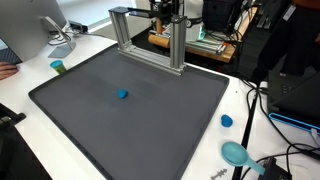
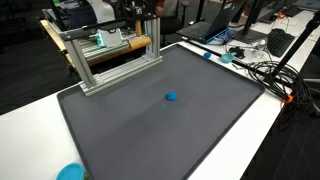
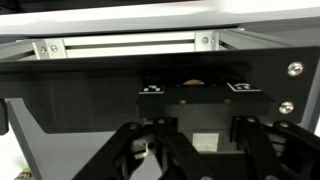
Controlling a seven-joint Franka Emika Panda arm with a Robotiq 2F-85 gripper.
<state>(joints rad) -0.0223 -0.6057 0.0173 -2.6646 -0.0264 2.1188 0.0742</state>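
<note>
My gripper (image 1: 168, 22) hangs behind the top bar of an aluminium frame (image 1: 150, 45) at the back of the dark mat (image 1: 130, 120). In an exterior view the gripper (image 2: 135, 11) holds the upright handle of a wooden mallet-like tool whose head lies along the frame (image 2: 110, 62). In the wrist view the gripper (image 3: 200, 160) shows only its dark links at the bottom edge, its fingertips hidden. It faces a black box (image 3: 195, 100) with two printed markers. A small blue piece (image 1: 122, 95) (image 2: 172, 97) lies alone on the mat, far from the gripper.
A green cup (image 1: 58, 67) stands off the mat's far corner. A blue piece (image 1: 226, 121) and a teal bowl (image 1: 236, 153) sit on the white table beside the mat. Cables (image 2: 262, 72) and monitors crowd the table edges. A person's hand (image 1: 8, 70) rests at one side.
</note>
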